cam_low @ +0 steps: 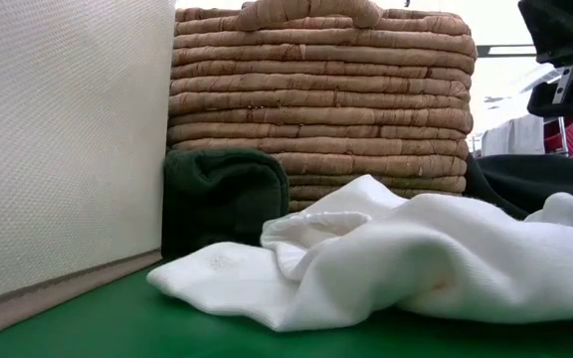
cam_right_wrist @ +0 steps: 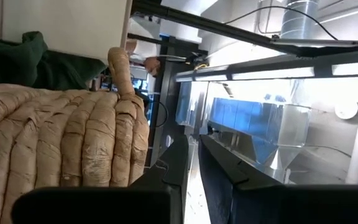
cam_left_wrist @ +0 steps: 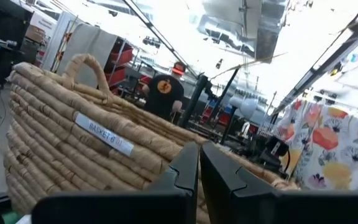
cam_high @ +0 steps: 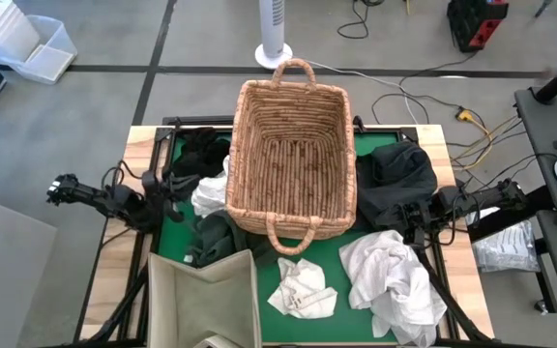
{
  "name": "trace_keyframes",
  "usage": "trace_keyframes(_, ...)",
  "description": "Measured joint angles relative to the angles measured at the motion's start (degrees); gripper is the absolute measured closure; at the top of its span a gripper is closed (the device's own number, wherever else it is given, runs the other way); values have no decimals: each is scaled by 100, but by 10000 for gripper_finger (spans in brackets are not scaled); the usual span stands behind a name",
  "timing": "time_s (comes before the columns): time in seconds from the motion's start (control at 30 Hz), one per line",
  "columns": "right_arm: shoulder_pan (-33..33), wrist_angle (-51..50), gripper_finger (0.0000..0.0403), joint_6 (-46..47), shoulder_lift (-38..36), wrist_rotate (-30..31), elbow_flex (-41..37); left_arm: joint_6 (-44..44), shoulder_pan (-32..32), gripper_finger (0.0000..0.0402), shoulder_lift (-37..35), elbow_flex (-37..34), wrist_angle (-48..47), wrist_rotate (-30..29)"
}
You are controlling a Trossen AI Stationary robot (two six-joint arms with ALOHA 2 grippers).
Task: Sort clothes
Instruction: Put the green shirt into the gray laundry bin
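Basket: a tan woven wicker basket with looped handles (cam_high: 293, 159) is sitting in the middle of the green-topped bench (cam_high: 341, 256), reaching toward its far edge, and nothing is showing inside it.

Bin: a beige fabric bin with straight walls (cam_high: 204, 295) is standing at the bench's near left corner, just beside the basket's near handle.

Dark clothes, left: a black crumpled garment (cam_high: 193, 153) is lying along the bench's left edge against the basket's left wall; a dark green folded garment (cam_high: 219, 235) is lying between the bin and the basket's near left corner, touching both in the low view.

Dark clothes, right: a black bunched garment (cam_high: 399, 179) is resting against the basket's right wall, by the bench's right edge.

White clothes: a small white garment (cam_high: 210, 194) is sitting tucked at the basket's left wall; an off-white crumpled cloth (cam_high: 301, 288) is lying near the bench's near edge, below the basket's near handle; a large white rumpled garment (cam_high: 395, 278) is spreading over the near right corner.

Left gripper (cam_left_wrist: 199, 163): it is hovering at the bench's left edge, facing the basket's left wall, its fingers pressed nearly together and grasping nothing.

Right gripper (cam_right_wrist: 193, 155): it is hanging at the bench's right edge over the black bunched garment, its fingers likewise clenched almost together on nothing.
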Motion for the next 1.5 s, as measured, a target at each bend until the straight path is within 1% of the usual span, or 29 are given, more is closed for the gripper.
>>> trace_keyframes(0.13,0,0,371,0,1,17,0,243,0,401,4,0,189,-6)
trace_keyframes(0.3,0,-11,371,0,1,19,-1,920,0,401,4,0,675,-6)
trace_keyframes(0.43,0,-11,371,0,1,20,0,1196,0,401,4,0,736,-6)
trace_keyframes(1.17,0,1,371,0,30,22,0,1099,0,401,4,-8,780,-6)
trace_keyframes(1.27,-4,-5,371,-65,31,117,0,1127,0,401,4,-9,779,-5)
trace_keyframes(1.5,-4,-6,371,2,31,127,0,1139,0,401,4,-9,782,-4)
